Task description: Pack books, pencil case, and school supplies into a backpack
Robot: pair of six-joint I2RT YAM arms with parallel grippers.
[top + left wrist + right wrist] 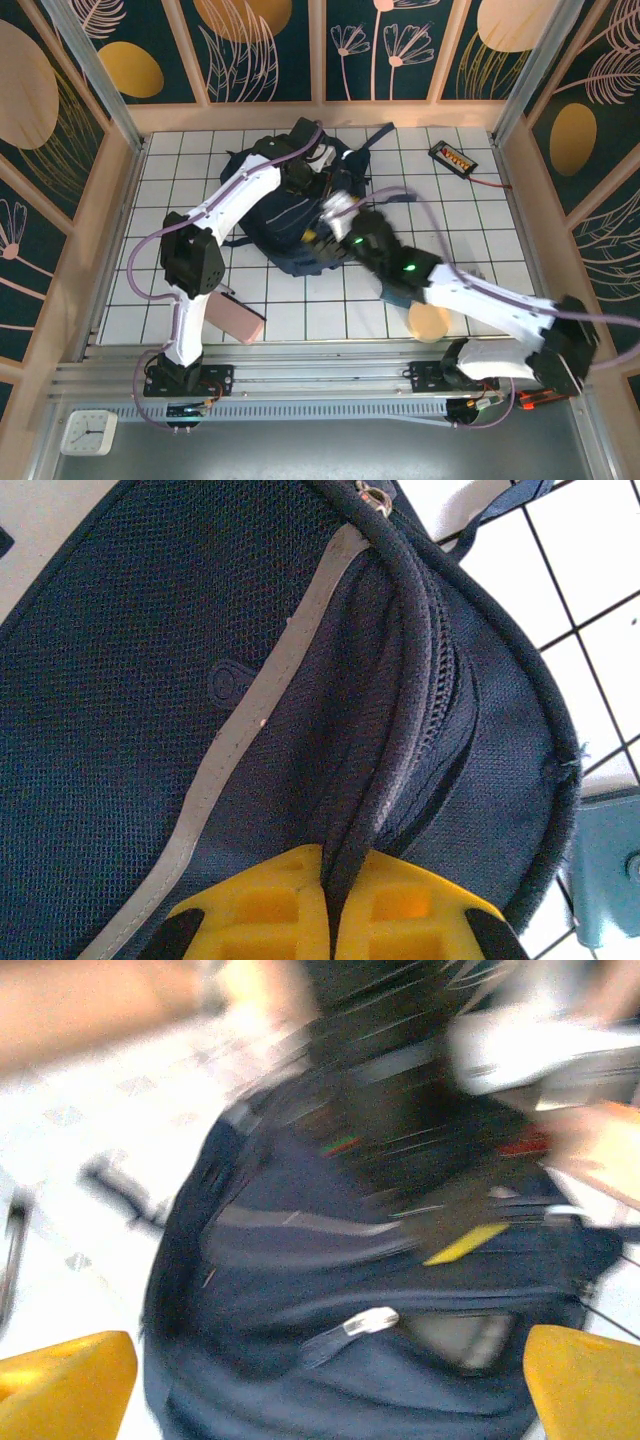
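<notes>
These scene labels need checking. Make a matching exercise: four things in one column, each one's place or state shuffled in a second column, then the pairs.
Things:
1. pencil case
2. black device with orange buttons
3. left gripper
4. right gripper

Place or state:
A. open, facing the backpack
B. far right corner of the table
C. shut on a zip edge of the backpack
D. near edge of the table, left side

Pairs: 1-D, 2-B, 3-C, 4-A
</notes>
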